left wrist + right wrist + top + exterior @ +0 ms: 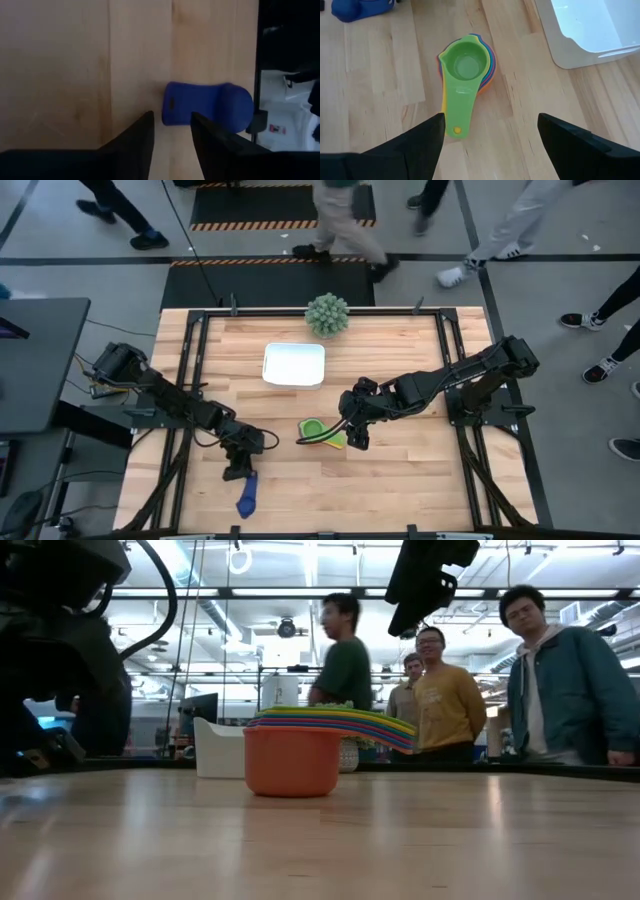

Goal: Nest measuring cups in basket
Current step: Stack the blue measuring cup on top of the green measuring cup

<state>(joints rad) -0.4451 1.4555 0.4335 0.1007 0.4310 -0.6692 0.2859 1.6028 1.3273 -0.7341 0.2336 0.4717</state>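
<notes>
While the stack (pixel 466 67) of nested cups, green uppermost, sits on the table (pixel 400 470) near the empty basket (pixel 294 364), the right gripper (pixel 490 132) hovers wide open; the left gripper (pixel 171 131), narrowly open, faces the blue cup (pixel 207 104).

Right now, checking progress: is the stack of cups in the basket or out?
Out. The stack of cups sits on the wood beside the basket, which looks empty.
</notes>
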